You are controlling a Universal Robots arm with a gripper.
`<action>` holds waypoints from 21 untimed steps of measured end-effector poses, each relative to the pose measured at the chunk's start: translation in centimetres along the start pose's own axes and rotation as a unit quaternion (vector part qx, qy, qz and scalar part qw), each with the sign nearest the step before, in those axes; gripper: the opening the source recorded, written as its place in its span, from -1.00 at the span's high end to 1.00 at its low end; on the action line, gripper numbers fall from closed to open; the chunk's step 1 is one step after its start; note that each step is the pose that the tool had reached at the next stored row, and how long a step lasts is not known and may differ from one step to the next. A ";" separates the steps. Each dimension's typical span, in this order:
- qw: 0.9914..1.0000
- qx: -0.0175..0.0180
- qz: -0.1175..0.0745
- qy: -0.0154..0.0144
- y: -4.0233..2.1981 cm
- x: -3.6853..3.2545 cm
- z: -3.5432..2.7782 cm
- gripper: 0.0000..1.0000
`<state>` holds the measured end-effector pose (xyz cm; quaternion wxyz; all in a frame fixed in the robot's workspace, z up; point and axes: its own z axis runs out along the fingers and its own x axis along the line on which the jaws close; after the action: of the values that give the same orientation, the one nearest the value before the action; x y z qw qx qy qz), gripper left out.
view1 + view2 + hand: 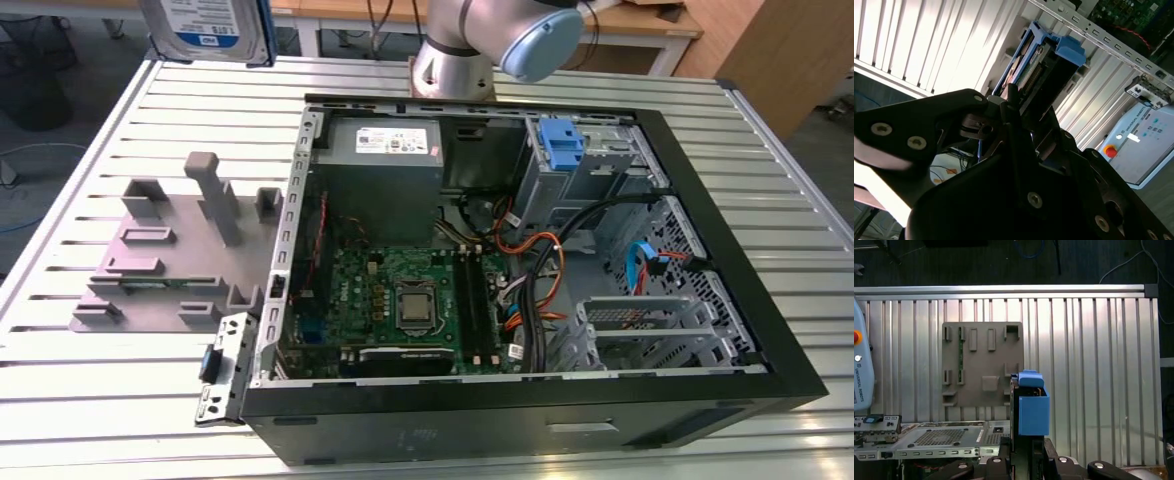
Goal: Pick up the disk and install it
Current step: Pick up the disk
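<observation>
Disk hung at the top edge of the exterior view, toward that view's left, with its white-and-blue label facing the camera and a blue bracket along its side. It was up off the table, outside the computer case and well apart from the drive bays inside it. In the first wrist view it appeared edge-on, its blue bracket end pointing away from the gripper, whose black fingers were clamped on its other end. In the second wrist view it stood out from the same black jaws, over the ribbed metal table top.

In the first wrist view a grey block with slots lay flat on the table beyond the disk. The exterior view showed that block on its left side, beside the open case. The arm rose behind the far wall of the case.

Inside the case, a grey power supply sat at the far end and a green circuit board covered the floor. A blue latch sat in a bay near the far corner on the exterior view's right. Orange cables ran beside the board, and a bare metal cage stood at the near corner on the exterior view's right. A pale control pad with a red button lay on the table in the second wrist view.
</observation>
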<state>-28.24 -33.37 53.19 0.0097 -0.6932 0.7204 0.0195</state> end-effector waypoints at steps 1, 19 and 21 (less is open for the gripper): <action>1.000 0.000 0.000 0.000 -0.36 -0.01 0.00 0.30; 1.000 0.000 0.000 0.000 -7.21 -0.27 0.06 0.30; 1.000 0.000 0.000 0.000 -7.97 -0.31 0.07 0.30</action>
<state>-20.27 -33.37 53.01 0.0097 -0.6931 0.7205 0.0196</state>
